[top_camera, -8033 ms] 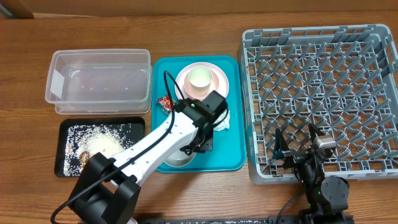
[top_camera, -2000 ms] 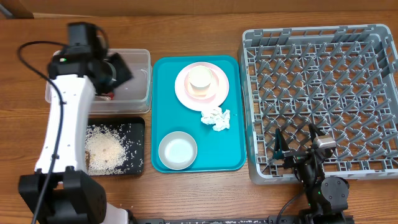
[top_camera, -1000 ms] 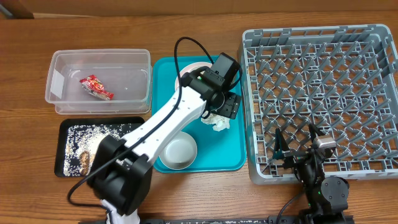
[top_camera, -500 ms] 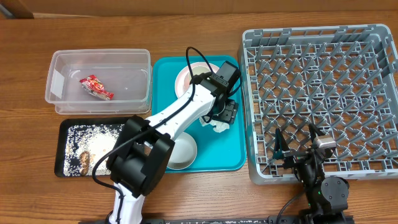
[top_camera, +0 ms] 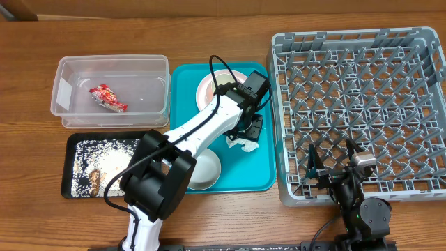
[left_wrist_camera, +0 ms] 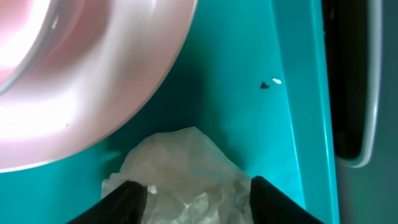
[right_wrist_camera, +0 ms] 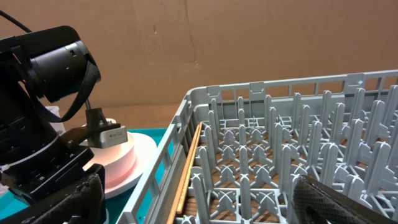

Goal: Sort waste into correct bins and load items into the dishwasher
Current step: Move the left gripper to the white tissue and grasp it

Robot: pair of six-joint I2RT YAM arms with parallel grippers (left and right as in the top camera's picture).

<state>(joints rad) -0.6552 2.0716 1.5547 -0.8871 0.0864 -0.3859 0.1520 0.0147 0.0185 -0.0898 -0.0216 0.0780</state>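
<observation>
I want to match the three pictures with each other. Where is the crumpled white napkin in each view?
Overhead: the crumpled white napkin lies on the teal tray, near the centre, under the left gripper.
Left wrist: bottom centre, between the two fingers.
Right wrist: not in it.
Shared landmark: the pink plate, beside the napkin.

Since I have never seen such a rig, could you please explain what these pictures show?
Two robot arms stand at a table. One picture looks down from above; the other two come from cameras on the wrists. The left claw is open astride a crumpled napkin on a teal tray, beside a pink plate and a bowl. The right claw rests open and empty at the grey rack. A clear tub holds a red wrapper; a black tray holds rice.
</observation>
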